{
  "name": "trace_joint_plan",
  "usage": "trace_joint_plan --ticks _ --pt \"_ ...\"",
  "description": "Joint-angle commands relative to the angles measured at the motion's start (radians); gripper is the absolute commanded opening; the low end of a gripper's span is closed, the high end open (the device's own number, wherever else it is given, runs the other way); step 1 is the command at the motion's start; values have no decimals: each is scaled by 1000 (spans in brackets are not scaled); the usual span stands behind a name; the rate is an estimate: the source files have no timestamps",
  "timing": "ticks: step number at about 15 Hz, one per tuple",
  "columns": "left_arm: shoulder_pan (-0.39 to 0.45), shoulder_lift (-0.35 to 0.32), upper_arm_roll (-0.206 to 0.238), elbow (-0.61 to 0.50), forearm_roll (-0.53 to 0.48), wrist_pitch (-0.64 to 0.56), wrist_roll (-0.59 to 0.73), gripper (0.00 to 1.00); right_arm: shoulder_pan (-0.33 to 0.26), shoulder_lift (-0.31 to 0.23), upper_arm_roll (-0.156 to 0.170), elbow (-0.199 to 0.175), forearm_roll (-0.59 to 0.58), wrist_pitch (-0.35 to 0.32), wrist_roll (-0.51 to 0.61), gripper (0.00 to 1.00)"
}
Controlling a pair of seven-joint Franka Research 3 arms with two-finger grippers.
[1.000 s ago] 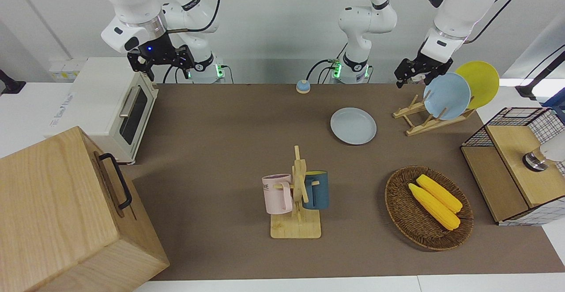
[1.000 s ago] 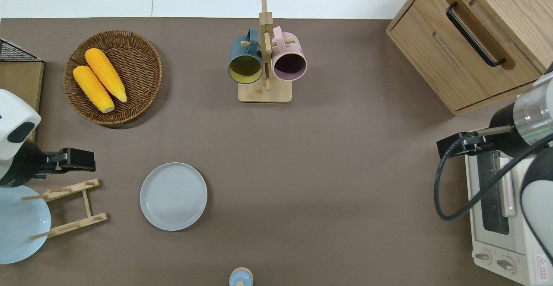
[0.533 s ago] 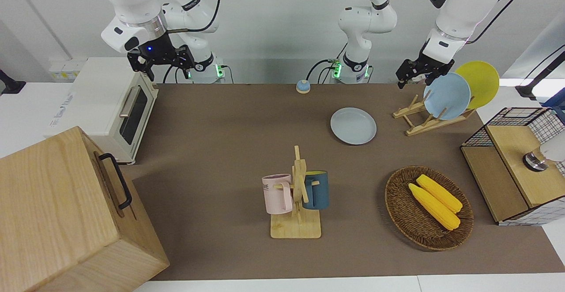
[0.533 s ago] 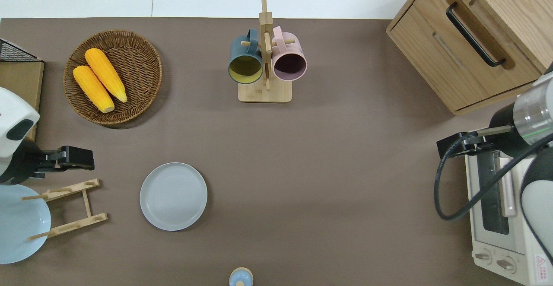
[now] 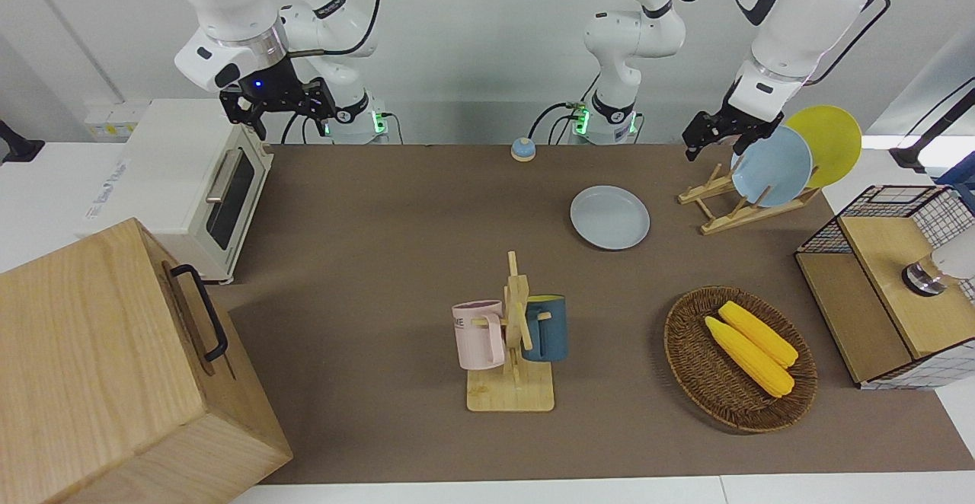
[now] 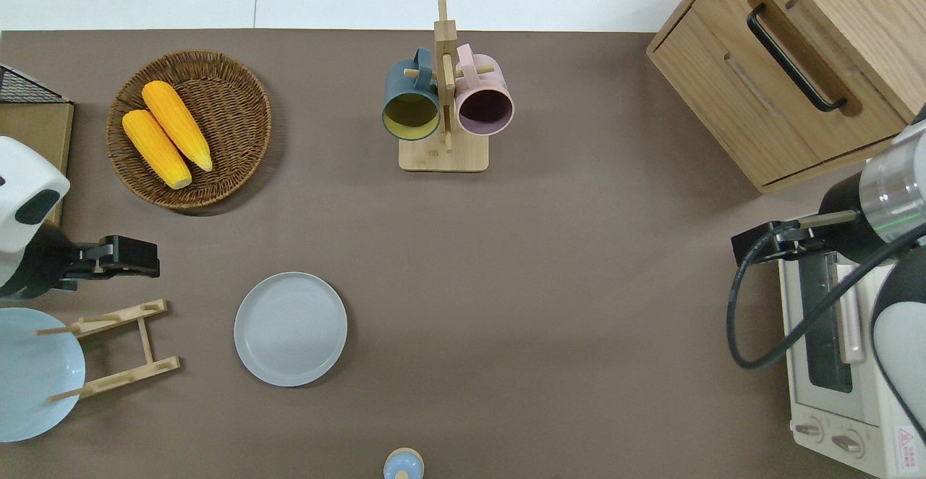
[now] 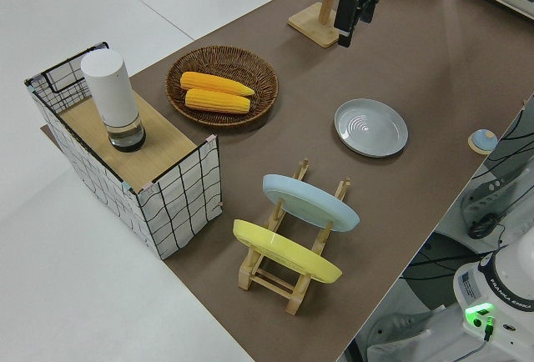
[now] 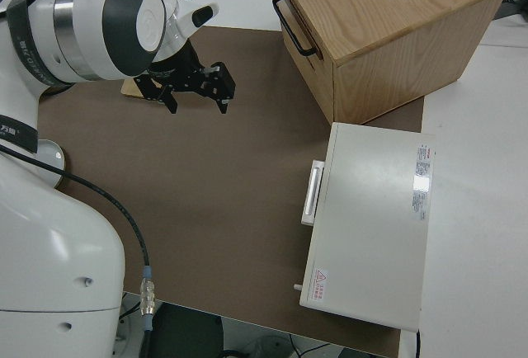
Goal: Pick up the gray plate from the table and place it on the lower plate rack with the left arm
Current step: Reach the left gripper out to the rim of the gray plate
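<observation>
On table (image 6: 550,283), one gray plate (image 6: 290,328), rack (image 6: 119,350) holding two plates

2 white jointed arms with smooth rounded shells and dark gray round joint caps. Left arm (image 5: 792,9) ending in a black 2-finger pincer (image 5: 712,129), with black cable looped along the upper links. Right arm (image 5: 228,17) carrying a polished silver ring at the wrist, a blue light just below it and a black pincer (image 5: 278,100) of open framework. Green lights glowing at both bases, black cables plugged in beside them.
</observation>
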Motion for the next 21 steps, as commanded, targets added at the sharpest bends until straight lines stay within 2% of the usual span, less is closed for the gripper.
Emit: trace_joint_plan --ticks 1,6,10,13,16,21 --pt "-10 0 -10 -68 2 68 -2 1000 -26 -2 23 10 -7 -14 13 983" --pt "-11 -78 -17 -292 3 280 -7 1000 -26 -2 23 10 -7 -14 13 983" --pt "-5 -87 -17 -415 5 364 2 1000 -26 -2 23 10 -7 -14 13 983" --pt "-5 -80 -17 -498 3 424 -10 1000 -26 -2 23 10 -7 -14 13 983" --pt "-8 -64 -17 -536 3 442 -13 1000 -26 -2 23 10 -7 -14 13 983" --pt "-13 15 -17 -549 -6 447 -47 1000 -26 -2 23 10 -7 -14 13 983"
